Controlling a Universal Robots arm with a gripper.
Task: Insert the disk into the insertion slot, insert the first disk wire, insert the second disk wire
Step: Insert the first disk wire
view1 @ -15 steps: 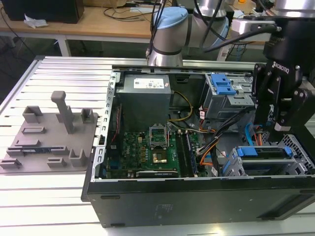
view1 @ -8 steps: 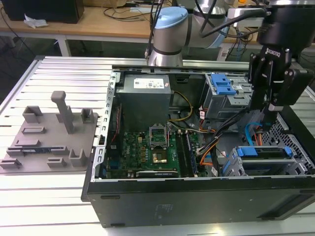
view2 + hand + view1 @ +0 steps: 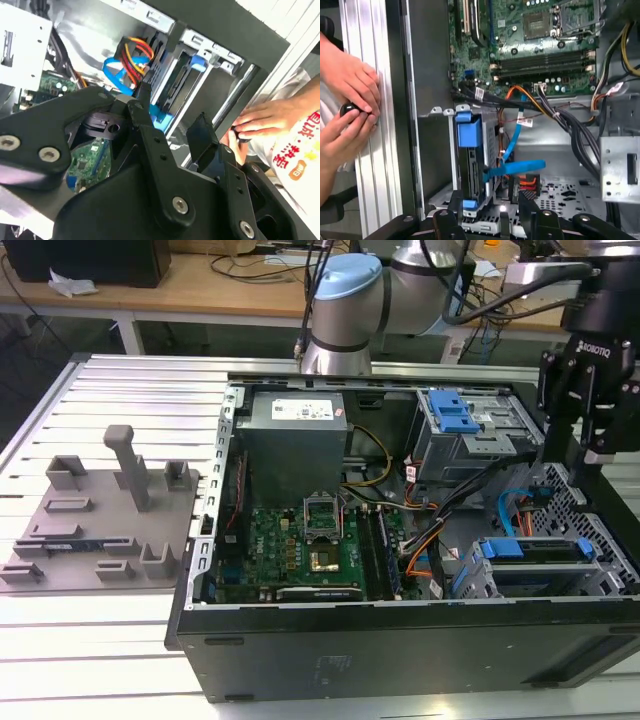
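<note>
Past the grey plastic fixture tray [image 3: 100,525], inside the open black computer case [image 3: 400,650], the silver blue-framed disk [image 3: 540,562] already sits in its low perforated grey metal cage [image 3: 610,580], the blue flat wire [image 3: 505,508] looks unplugged, and the black claw [image 3: 578,455] hangs overhead, spread and empty.

Blue, green and grey inside a black case

The case [image 3: 400,650] is black and stands on a ribbed silver table [image 3: 90,670]. The board [image 3: 300,540] is green. The power supply [image 3: 295,445] is grey with a white label. The disk [image 3: 469,134] shows a bright blue carrier, and the slot [image 3: 491,150] is pale grey, dotted with holes. One cable [image 3: 517,167] is blue and one wire [image 3: 517,92] is orange. The gripper [image 3: 578,455] is black. The arm [image 3: 345,290] is pale blue and silver.
</note>
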